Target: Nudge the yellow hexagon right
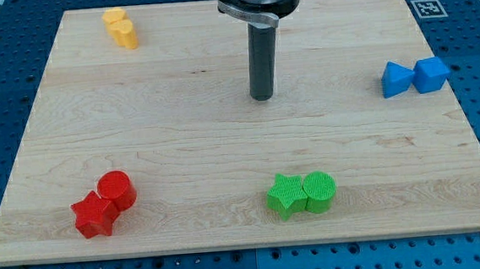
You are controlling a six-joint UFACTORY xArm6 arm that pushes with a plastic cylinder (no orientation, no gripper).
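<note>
Two yellow blocks touch at the view's top left: a yellow hexagon (114, 19) and, just below and right of it, a second yellow block (126, 34) whose shape I cannot make out. My tip (261, 96) rests on the board near the top centre, well to the right of and below the yellow pair, touching no block.
A red cylinder (117, 190) and a red star (94, 216) touch at the bottom left. A green star (287, 196) and a green cylinder (318, 190) touch at the bottom centre. Two blue blocks (396, 79) (430, 74) sit at the right edge of the wooden board (224, 144).
</note>
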